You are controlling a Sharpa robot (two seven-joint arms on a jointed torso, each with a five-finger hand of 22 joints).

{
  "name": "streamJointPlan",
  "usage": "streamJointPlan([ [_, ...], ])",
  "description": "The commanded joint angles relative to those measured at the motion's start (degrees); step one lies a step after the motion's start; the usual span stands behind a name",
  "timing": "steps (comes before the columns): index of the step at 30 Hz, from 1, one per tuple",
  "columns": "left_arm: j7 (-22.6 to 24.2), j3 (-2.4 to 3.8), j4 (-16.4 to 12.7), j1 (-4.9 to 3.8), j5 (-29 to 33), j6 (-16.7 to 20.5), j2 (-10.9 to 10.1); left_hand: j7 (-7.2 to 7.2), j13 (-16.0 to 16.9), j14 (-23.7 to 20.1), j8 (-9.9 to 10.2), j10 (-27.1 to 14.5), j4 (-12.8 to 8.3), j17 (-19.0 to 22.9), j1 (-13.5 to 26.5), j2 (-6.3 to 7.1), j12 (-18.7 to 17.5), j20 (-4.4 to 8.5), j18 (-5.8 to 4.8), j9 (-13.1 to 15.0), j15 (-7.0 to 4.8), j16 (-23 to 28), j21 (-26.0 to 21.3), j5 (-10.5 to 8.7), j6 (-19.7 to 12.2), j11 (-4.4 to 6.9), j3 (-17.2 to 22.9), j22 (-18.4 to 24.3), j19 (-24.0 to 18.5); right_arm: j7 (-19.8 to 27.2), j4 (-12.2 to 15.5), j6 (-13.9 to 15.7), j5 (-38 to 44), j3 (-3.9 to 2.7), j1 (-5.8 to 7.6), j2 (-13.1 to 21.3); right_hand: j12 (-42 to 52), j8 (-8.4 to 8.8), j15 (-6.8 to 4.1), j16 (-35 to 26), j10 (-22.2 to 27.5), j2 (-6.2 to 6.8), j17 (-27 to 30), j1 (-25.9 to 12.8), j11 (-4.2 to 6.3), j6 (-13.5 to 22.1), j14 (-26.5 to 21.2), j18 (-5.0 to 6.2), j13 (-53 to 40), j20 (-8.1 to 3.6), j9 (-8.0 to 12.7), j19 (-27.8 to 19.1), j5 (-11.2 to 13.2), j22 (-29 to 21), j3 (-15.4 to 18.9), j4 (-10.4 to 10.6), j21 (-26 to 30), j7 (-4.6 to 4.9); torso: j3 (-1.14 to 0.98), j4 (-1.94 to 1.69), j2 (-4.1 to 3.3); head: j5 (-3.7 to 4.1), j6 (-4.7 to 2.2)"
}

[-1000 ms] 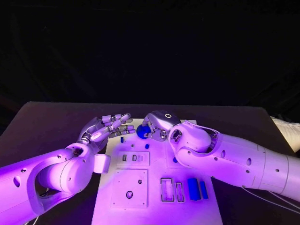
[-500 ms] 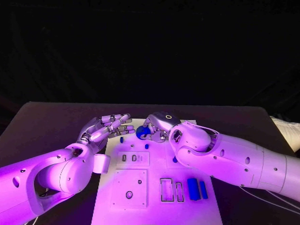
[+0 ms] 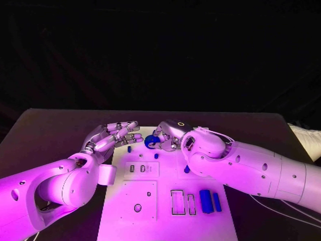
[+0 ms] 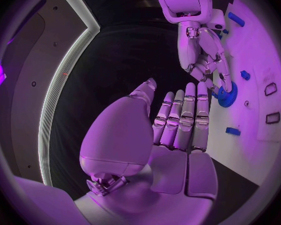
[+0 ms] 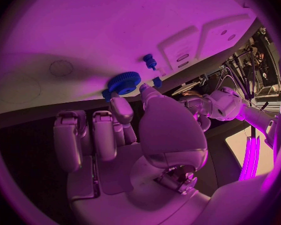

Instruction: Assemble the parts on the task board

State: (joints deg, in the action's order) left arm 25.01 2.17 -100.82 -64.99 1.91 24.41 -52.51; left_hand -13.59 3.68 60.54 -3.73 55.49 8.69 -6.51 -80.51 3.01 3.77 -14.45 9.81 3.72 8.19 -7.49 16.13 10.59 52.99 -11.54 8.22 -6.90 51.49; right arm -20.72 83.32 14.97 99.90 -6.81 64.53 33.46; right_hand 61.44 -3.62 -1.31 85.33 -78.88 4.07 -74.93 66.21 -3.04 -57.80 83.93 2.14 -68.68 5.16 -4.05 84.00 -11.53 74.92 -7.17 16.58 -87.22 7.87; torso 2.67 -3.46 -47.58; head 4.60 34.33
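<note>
On the near part of the white task board [image 3: 168,221], well short of both sets of fingers, two blue bar parts [image 3: 210,201] lie side by side next to two empty rectangular slots [image 3: 183,202], and a small blue peg [image 3: 156,155] stands further up, nearer the fingers. Beyond these, the right hand [image 3: 169,134] has dipped slightly toward the board over the last second, carrying a blue gear [image 3: 152,141] down with it, while the board's other parts lie where they were. This suggests the gear is being lowered toward its seat at the far end of the board, so the placing step looks under way but not finished. The gear is a round, toothed disc of deep blue, held by its edge between the right hand's thumb and fingers [image 5: 120,108]; in the right wrist view it hangs just over the white board, its flat face turned to the plate, and whether it touches cannot be told. To the side of those fingers, just apart from the gear, the left hand [image 3: 111,136] hovers over the dark surface [image 3: 51,135] at the board's edge, its fingers [image 4: 185,117] straight, close together and holding nothing, seemingly standing by to steady the work.
</note>
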Motion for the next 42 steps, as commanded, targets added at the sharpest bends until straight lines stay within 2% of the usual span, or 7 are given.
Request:
streamJointPlan([
  [1,0.2,0.04,-0.1,-0.07,-0.1,-0.8,0.1,-0.83,0.0,-0.2,0.1,-0.4,-0.4,-0.1,-0.1,-0.31,-0.1,-0.04,0.52,0.0,0.32,0.3,-0.3,-0.22,-0.2,0.13,0.0,0.1,-0.2,-1.2,-0.3,-0.9,-1.8,0.38,-0.47,0.2,0.5,-0.01,0.36,0.1,-0.5,-0.79,-6.2,0.4,-0.04,0.3,4.3,-0.82,-0.3,0.35,-0.1,1.9,-0.3,9.7,0.1,-0.4,-0.3,0.14,-0.01,0.02,0.00,0.09,-0.01],
  [10,0.2,0.04,0.1,-0.07,-0.1,-0.8,0.0,-0.83,0.0,-0.2,0.1,-0.4,-0.4,-0.1,-0.1,-0.31,-0.1,-0.04,0.52,0.0,0.32,0.3,-0.3,-0.22,-0.2,0.13,0.0,0.1,-0.2,4.4,2.8,14.1,-4.8,0.28,-0.73,3.7,0.9,0.04,0.32,-0.2,-0.6,-0.20,-5.6,3.2,0.00,0.4,4.2,-0.74,-0.9,0.31,-0.1,1.6,-1.6,9.4,0.1,-1.6,-0.1,0.16,-0.11,0.14,0.02,0.12,-0.18],
  [15,0.2,0.04,0.3,-0.06,0.0,-0.8,0.0,-0.83,0.0,-0.2,0.1,-0.4,-0.4,-0.1,-0.1,-0.31,-0.1,-0.04,0.52,0.0,0.32,0.3,-0.3,-0.22,-0.2,0.13,0.0,0.1,-0.2,8.2,5.5,16.6,-12.2,-0.38,-0.76,7.6,0.7,0.10,0.43,-0.3,-0.4,0.25,-5.5,3.9,-0.16,1.0,4.2,-0.74,-0.9,0.38,0.0,1.6,0.0,9.4,0.4,-1.6,-0.1,0.34,-0.13,0.37,0.23,0.17,-0.26],
  [21,0.2,0.03,0.4,-0.05,0.2,-0.9,0.0,-0.83,0.0,-0.2,0.1,-0.4,-0.4,-0.1,-0.1,-0.31,-0.1,-0.04,0.52,0.0,0.32,0.3,-0.3,-0.22,-0.2,0.13,0.0,0.1,-0.2,14.9,7.4,13.2,-23.9,-1.28,-0.68,14.9,0.5,0.02,0.50,0.0,-0.2,0.46,-6.0,6.4,-0.22,1.3,4.3,-0.81,-1.0,0.46,0.0,1.8,2.2,9.7,0.5,-2.7,-0.2,0.42,-0.26,1.12,0.52,0.42,-0.02],
  [25,0.2,0.03,0.5,-0.05,0.2,-1.1,0.0,-0.83,0.0,-0.2,0.1,-0.4,-0.4,-0.1,-0.1,-0.31,-0.1,-0.04,0.52,0.0,0.32,0.3,-0.3,-0.22,-0.2,0.13,0.0,0.1,-0.2,20.7,6.6,10.0,-29.0,-1.43,-0.68,18.5,1.1,-0.11,0.42,0.1,-0.3,0.22,-6.3,10.2,-0.12,1.0,4.3,-0.83,-1.6,0.43,0.0,1.9,1.7,9.8,-0.1,-5.2,-0.3,0.38,-0.47,1.78,0.62,0.32,-0.03],
  [29,0.2,0.03,0.5,-0.04,0.3,-1.2,0.0,-0.84,0.0,-0.2,0.1,-0.4,-0.5,-0.1,0.0,-0.32,-0.1,-0.05,0.52,0.0,0.33,0.3,-0.3,-0.22,-0.2,0.13,0.0,0.1,-0.2,24.4,5.7,7.6,-29.1,-1.48,-0.77,21.0,1.5,-0.22,0.31,0.3,-0.4,0.48,-6.6,13.5,0.02,0.2,4.4,-0.84,-2.1,0.34,-0.1,1.9,1.6,9.9,-0.7,-7.7,-0.3,0.33,-0.66,2.09,0.60,0.32,0.36],
  [42,0.3,0.02,0.7,-0.02,0.2,-1.3,0.2,-0.85,0.0,-0.2,0.1,-0.4,-0.5,-0.1,0.0,-0.35,-0.1,-0.05,0.52,0.0,0.33,0.3,-0.3,-0.23,-0.2,0.11,0.0,0.1,-0.2,27.9,1.3,5.6,-24.2,-1.50,-2.35,24.3,0.9,0.07,0.37,0.2,-0.2,1.27,-6.6,15.3,-0.06,0.4,4.3,-0.79,-1.8,0.34,0.0,1.7,2.6,9.7,-0.7,-9.4,-0.2,0.45,-0.55,1.81,0.59,1.22,0.54],
])
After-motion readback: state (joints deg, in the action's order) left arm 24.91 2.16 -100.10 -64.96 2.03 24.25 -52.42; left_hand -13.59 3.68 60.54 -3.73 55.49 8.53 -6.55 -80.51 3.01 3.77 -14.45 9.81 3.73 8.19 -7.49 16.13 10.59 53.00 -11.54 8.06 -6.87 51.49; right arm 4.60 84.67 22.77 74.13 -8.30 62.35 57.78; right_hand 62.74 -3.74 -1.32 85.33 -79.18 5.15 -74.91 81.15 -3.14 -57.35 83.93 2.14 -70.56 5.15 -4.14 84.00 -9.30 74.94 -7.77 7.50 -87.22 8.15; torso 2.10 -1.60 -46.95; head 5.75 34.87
